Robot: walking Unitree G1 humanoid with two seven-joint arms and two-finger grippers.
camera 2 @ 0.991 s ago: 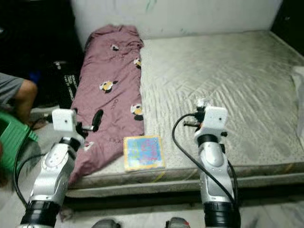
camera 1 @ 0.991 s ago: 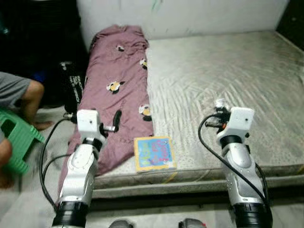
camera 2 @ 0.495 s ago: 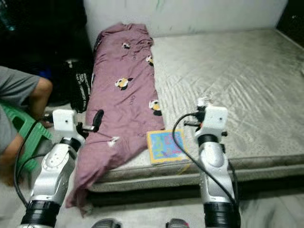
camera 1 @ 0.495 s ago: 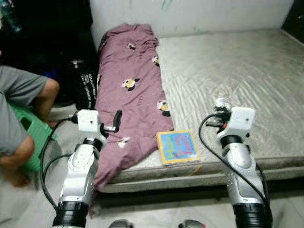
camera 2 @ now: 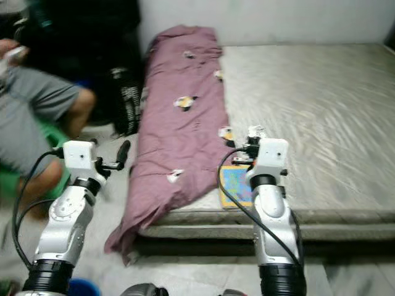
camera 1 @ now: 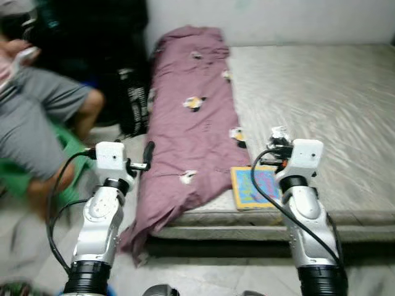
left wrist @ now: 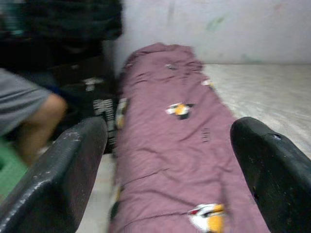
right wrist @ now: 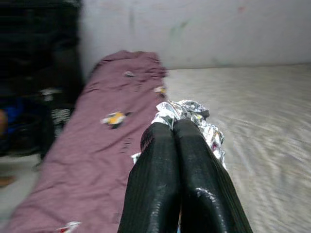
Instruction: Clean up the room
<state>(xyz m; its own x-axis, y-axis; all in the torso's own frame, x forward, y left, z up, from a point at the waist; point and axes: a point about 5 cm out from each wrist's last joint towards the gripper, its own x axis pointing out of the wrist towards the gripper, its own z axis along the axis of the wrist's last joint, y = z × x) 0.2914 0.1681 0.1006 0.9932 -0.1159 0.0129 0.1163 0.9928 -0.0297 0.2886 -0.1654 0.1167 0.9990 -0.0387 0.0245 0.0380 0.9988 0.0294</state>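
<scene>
**A:** Where does the robot stand?

**B:** At the foot of a low bed [camera 1: 345,98], a bare grey mattress against a pale wall. Both silver arms are raised in front of it.

**A:** What is the right gripper [right wrist: 176,127] doing?

**B:** Its jaws are clenched together on a crumpled silver wrapper [right wrist: 194,114], which bulges out past the tips. In the head views the wrapper [camera 1: 278,134] sits at the front of the right gripper [camera 1: 276,147], held above the near edge of the mattress.

**A:** And the left gripper [left wrist: 170,160]?

**B:** Its jaws stand released, wide apart and holding nothing. It hovers beside the bed's left edge, pointing along a mauve blanket [camera 1: 194,123].

**A:** How does the blanket lie?

**B:** In a long strip down the left side of the mattress, printed with small yellow and white figures. Its near end spills over the edge of the bed toward the floor [camera 1: 185,271].

**A:** Anything else on the bed?

**B:** A colourful picture book [camera 1: 253,187] lies flat at the near edge, just beside the blanket and partly behind the right arm.

**A:** Who else is there?

**B:** A person in grey shorts [camera 1: 37,132] sits to the robot's left on a green stool [camera 1: 77,151], blurred. A black bag [camera 1: 133,108] with white lettering stands between the person and the bed.
</scene>
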